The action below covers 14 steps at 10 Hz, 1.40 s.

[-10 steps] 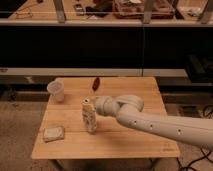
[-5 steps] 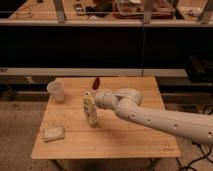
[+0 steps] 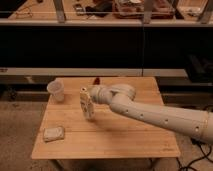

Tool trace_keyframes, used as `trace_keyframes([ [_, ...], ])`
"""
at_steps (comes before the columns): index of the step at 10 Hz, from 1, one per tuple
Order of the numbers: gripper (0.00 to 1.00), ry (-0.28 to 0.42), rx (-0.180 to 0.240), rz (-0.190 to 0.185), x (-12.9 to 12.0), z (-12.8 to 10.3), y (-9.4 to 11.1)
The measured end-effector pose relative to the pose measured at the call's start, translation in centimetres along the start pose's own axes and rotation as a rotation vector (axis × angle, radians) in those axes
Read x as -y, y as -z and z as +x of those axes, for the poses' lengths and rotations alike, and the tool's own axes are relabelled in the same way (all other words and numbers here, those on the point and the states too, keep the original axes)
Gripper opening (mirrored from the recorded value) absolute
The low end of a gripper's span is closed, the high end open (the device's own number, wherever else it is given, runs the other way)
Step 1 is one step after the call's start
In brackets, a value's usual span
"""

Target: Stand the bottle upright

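A: Nearest, a flat pale packet (image 3: 53, 133) lies on the table (image 3: 125, 145). Mid-table, the bottle (image 3: 87, 103) now hangs close to vertical, cap up, where a second ago it hung nearer.

B: And the tool (image 3: 93, 95)?

A: Clenched on the bottle's upper part, base seemingly just above the wood, though that's hard to confirm. Likely only setting down and letting go remain.

B: Any label text?

A: Mottled, unreadable. Farther back stands a translucent cup (image 3: 56, 90).
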State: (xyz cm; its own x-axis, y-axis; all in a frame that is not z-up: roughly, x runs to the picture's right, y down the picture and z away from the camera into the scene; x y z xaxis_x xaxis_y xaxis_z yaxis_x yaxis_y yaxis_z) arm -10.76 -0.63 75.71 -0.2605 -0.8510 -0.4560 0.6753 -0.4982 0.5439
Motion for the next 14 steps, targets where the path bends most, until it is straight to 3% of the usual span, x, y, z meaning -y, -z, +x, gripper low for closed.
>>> trace_keyframes([
  [5,0.36,0.015,-0.006,0.001,-0.1,1.1,-3.3],
  [10,0.38,0.008,-0.038,-0.002,-1.0,1.7,-5.2],
  [11,0.43,0.010,-0.042,0.004,-0.8,1.7,-5.5],
  [12,0.58,0.024,-0.050,0.013,-0.5,1.7,-5.6],
  [14,0.72,0.045,-0.066,0.022,-0.1,1.7,-5.6],
])
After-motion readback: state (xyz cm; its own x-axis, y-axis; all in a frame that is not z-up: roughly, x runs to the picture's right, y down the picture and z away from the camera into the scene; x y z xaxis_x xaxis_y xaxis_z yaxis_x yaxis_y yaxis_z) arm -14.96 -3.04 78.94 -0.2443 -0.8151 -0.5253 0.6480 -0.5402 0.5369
